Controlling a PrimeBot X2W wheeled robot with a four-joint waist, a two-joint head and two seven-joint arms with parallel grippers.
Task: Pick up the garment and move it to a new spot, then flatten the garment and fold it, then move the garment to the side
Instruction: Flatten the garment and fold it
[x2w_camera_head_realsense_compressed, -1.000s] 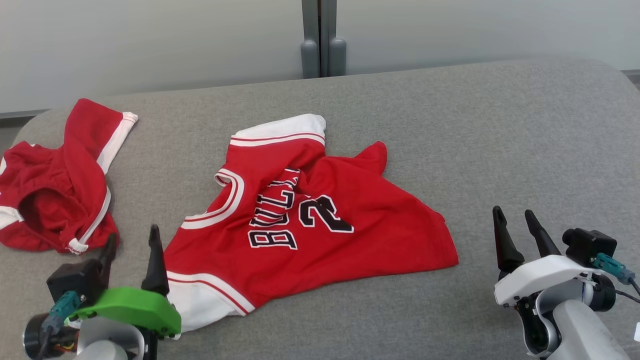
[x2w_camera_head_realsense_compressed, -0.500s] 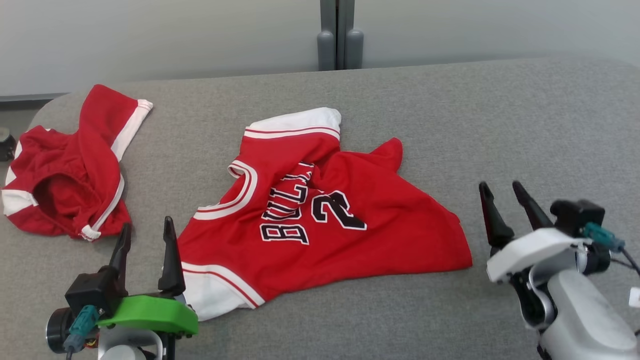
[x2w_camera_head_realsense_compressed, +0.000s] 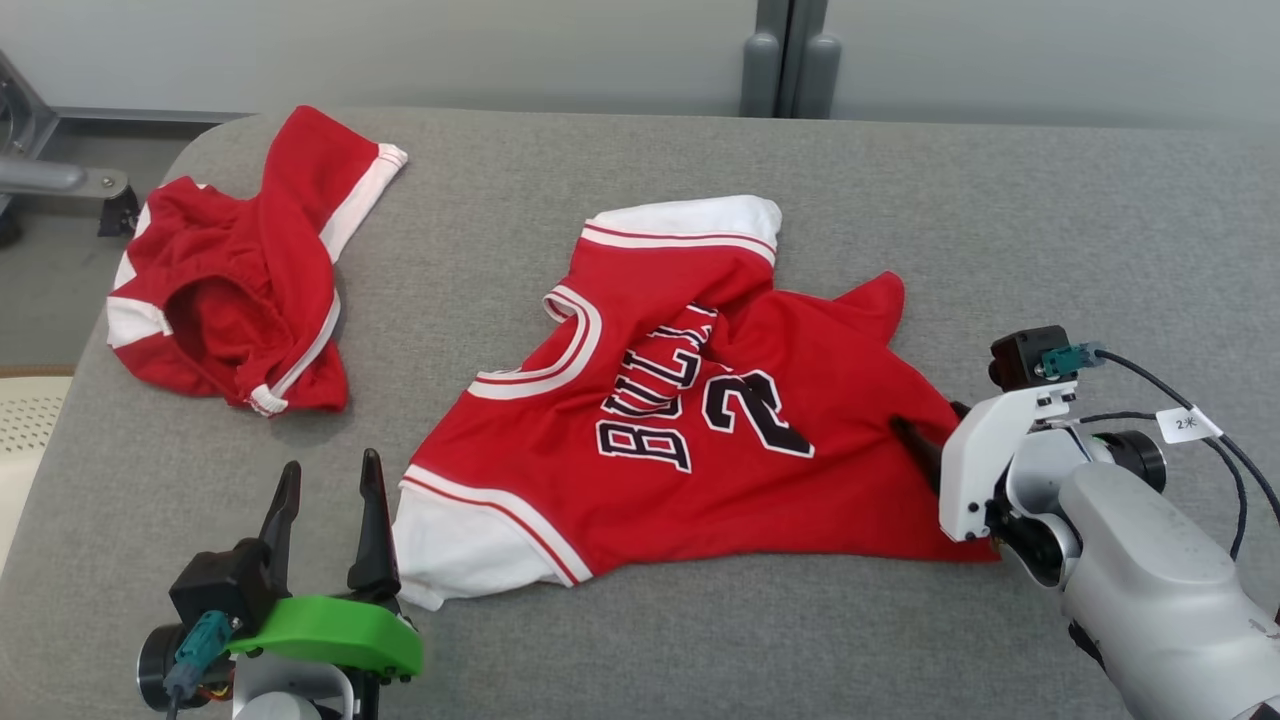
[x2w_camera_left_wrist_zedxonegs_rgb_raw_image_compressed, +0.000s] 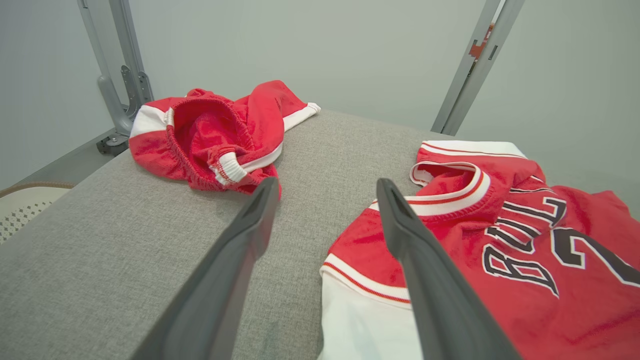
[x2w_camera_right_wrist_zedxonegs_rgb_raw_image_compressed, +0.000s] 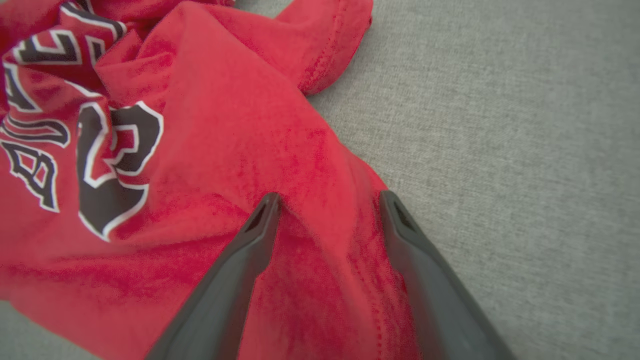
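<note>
1. A red Bulls jersey (x2w_camera_head_realsense_compressed: 700, 420) lies crumpled near the middle of the grey padded desk (x2w_camera_head_realsense_compressed: 1050, 220). Its front faces up, showing the black lettering and a black "2". A fold runs across the chest and hides part of the print.
2. The jersey's white-trimmed neck opening faces the robot's left. One white panel lies at the far edge of the jersey and another at its near-left corner.
3. The left jaws stand apart, low over the desk at the jersey's near-left white corner, and hold nothing.
4. In the left wrist view, one of the left fingers (x2w_camera_left_wrist_zedxonegs_rgb_raw_image_compressed: 240, 250) is over bare grey cloth. The other is over the jersey's white and red edge.
5. The right jaws stand apart at the jersey's right edge, angled down onto the red fabric.
6. In the right wrist view, both right fingers (x2w_camera_right_wrist_zedxonegs_rgb_raw_image_compressed: 240, 260) have their tips on or just above the cloth. A raised ridge of fabric sits between them, and the hem seam runs beside the outer finger. The fabric is not pinched.
7. A pair of red shorts (x2w_camera_head_realsense_compressed: 240, 290) with white stripes is heaped at the desk's far-left corner, well apart from the jersey.
8. A grey post (x2w_camera_head_realsense_compressed: 790, 60) rises behind the desk against a pale wall.
</note>
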